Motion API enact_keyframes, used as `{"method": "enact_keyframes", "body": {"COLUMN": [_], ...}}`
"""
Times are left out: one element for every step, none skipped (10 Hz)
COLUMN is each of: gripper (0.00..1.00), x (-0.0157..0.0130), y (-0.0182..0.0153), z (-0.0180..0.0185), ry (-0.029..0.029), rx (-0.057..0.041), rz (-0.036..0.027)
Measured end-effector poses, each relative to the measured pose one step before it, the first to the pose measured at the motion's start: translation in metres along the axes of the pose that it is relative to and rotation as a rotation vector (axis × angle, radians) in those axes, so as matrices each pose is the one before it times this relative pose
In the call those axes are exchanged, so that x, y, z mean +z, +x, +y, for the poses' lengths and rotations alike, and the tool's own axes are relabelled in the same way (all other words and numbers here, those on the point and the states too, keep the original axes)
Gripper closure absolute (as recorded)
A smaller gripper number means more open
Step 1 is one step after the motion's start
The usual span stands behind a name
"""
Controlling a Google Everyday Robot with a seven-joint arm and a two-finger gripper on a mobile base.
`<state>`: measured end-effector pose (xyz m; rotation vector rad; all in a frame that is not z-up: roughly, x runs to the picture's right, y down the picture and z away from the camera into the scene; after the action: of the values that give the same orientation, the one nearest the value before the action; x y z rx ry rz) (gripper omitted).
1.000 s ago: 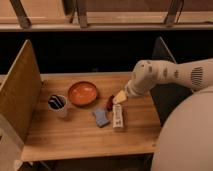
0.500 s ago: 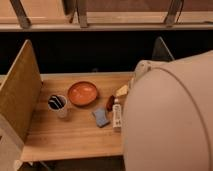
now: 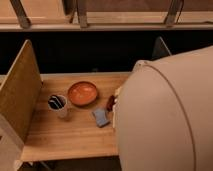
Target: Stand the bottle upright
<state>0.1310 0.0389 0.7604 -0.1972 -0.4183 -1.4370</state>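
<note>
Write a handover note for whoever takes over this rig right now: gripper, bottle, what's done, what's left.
Gripper: out of sight behind the arm's white shell, which fills the right of the view.
Bottle: almost all hidden by that shell; only a pale sliver shows at its edge, right of the blue-grey sponge on the table. Lying or upright: cannot tell.
Done: nothing confirmed.
Left: stand the bottle upright; check its pose once the arm clears.

The white arm [image 3: 165, 115] fills the right side, hiding its end effector.
</note>
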Motion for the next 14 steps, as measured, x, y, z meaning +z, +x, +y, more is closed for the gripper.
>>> {"method": "enact_keyframes", "body": {"gripper": [0.2, 0.2, 0.2, 0.2, 0.2, 0.2, 0.2, 0.2, 0.2, 0.2, 0.2, 0.2, 0.2, 0.2], "x": [0.0041, 0.00413, 0.00756, 0.00663, 0.00396, 0.00433, 0.00262, 0.00289, 0.0024, 0.00411, 0.00649, 0.00638, 0.00581, 0.00433], "y": [0.00473, 0.00127, 0.00213, 0.00104, 0.00193, 0.00318, 0.00264, 0.00141, -0.00003, -0.00085, -0.00329, -0.00364, -0.00284, -0.00202], "z": [0.00319, -0.00115, -0.00471, -0.0035, -0.00352, -0.00646, -0.00545, -0.00503, -0.00323, -0.00411, -0.00118, 0.00038, 0.00014, 0.00077], "ry": [-0.00978, 0.00152, 0.00594, 0.00685, 0.00989, 0.01865, 0.0145, 0.01498, 0.01227, 0.02024, 0.02497, 0.0229, 0.02276, 0.02121], "rx": [-0.00488, 0.00183, -0.00747, -0.0071, -0.00751, -0.01651, -0.01568, -0.01715, -0.00911, -0.00788, 0.00628, 0.00875, 0.00459, 0.00212], "rz": [0.01905, 0.00219, 0.00218, 0.00059, 0.00417, 0.00737, 0.00538, 0.00255, -0.00062, -0.0034, -0.01025, -0.01158, -0.00957, -0.00648]}}
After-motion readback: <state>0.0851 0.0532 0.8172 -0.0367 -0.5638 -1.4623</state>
